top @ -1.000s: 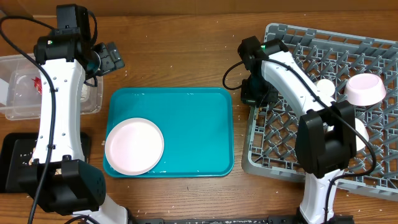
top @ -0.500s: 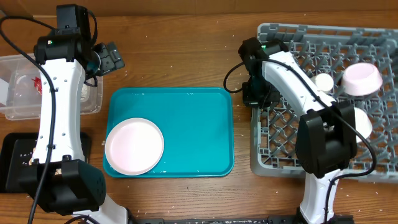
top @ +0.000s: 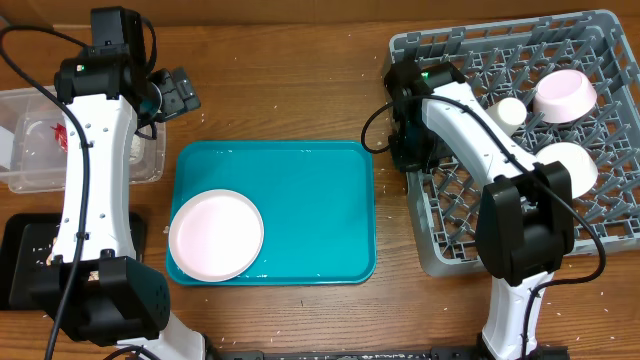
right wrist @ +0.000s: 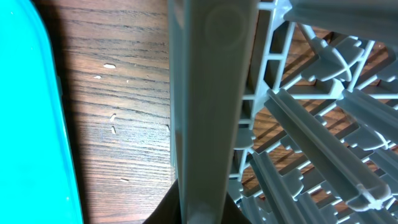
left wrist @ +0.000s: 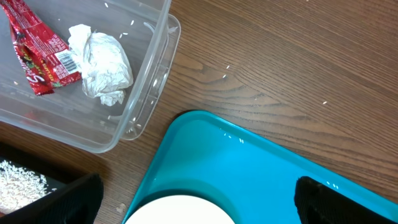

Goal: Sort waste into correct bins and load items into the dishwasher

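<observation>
White arm shells [top: 95, 170], black joints, looping black cables [top: 370, 122]; left hand [top: 180, 95] and right hand [top: 410, 155] black; green light [top: 424, 73] at twelve o'clock on the right arm.

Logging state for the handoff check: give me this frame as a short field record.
left gripper: open, empty, above the table beside clear tub
right gripper: shut on dish rack wall nearest teal tray
plate: on teal tray, near-left corner
clear tub contents: red wrapper, napkin ball
dish rack load: bowl, second bowl, cup
black tray: rice
</observation>
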